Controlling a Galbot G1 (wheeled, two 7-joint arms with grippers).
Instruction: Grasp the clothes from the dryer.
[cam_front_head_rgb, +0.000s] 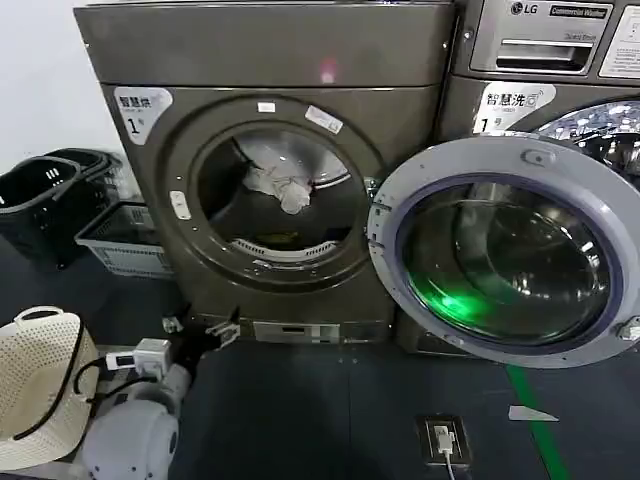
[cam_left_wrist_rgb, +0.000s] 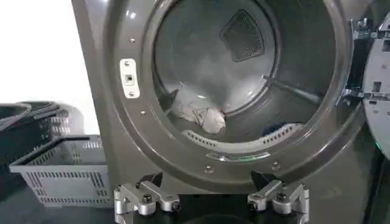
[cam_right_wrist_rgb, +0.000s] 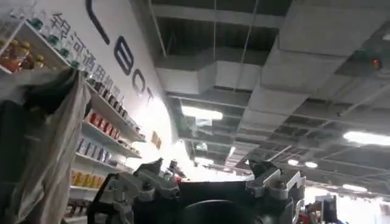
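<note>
About level with the dryer's opening, the left gripper (cam_left_wrist_rgb: 210, 198) waits with jaws wide open — the clothes (cam_left_wrist_rgb: 198, 114), pale-looking, lie ahead, inside the dryer (cam_left_wrist_rgb: 116, 140) drum.

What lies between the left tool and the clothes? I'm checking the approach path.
In the left wrist view, only the dryer's porthole rim lies between the open left tool and the clothes.
</note>
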